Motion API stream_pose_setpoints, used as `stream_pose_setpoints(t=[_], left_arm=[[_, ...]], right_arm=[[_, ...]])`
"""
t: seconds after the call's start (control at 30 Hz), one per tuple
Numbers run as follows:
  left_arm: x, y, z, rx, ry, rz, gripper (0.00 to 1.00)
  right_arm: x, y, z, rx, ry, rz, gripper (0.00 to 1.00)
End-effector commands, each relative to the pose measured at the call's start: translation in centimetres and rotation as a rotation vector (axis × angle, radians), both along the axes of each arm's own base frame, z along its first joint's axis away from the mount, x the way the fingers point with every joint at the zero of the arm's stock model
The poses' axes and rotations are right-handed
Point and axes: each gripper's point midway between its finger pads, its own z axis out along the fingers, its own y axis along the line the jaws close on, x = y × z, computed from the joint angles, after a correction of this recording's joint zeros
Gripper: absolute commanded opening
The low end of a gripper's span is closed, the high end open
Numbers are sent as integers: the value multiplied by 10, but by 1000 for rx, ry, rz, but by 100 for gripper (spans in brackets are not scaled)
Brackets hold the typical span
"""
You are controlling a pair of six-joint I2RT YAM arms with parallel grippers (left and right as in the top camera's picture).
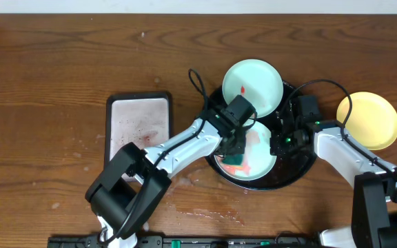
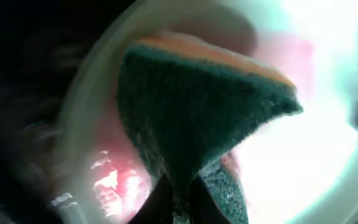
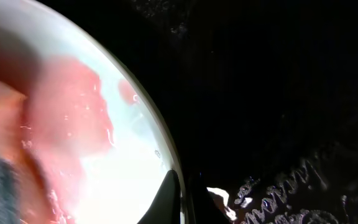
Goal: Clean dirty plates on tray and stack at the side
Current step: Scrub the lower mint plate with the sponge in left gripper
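Three plates: two pale mint and one yellow, none stacked on another.
Near mint plate (image 1: 262, 164): lies inside the tray (image 1: 300, 165), in its front half, with a broad pink-red sauce smear (image 3: 67, 118) across its face.
Far mint plate (image 1: 253, 86): sits at the tray's back edge, overlapping the rim and reaching onto the table (image 1: 47, 103); a small red spot shows left of its centre.
Yellow plate (image 1: 368, 120): rests on the table just right of the tray, apart from both mint plates; no smear is visible on it from overhead.
Left gripper (image 1: 236, 151): over the left part of the near mint plate, fingers closed on the sponge (image 1: 236, 160).
Sponge: green face with an orange layer, its lower part pressed onto the smeared plate in the left wrist view.
Right gripper (image 1: 279, 145): at the right rim of the near mint plate; one finger (image 3: 168, 196) lies over the rim, the other is lost against the black tray, so whether it clamps cannot be told.
Silver tray (image 1: 140, 127): flat on the table left of the black tray, well apart, with faint reddish specks.
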Motion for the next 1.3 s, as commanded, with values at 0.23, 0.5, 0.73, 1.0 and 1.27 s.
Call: stream_pose_setpoints(t=[0.23, 0.5, 0.73, 1.0, 1.27], left_arm=[[20, 25, -8, 142, -60, 80, 7], [-20, -60, -32, -251, 221, -53, 7], [-41, -89, -29, -273, 160, -219, 7], [-35, -67, -39, -164, 122, -251, 8], [14, 46, -19, 379, -60, 15, 7]], right_arm=[[-13, -9, -17, -60, 61, -2, 1], [-13, -9, -17, -59, 61, -2, 1], [-12, -8, -17, -59, 59, -2, 1], [-13, -9, -17, -59, 62, -2, 1], [-13, -9, -17, -59, 62, -2, 1]])
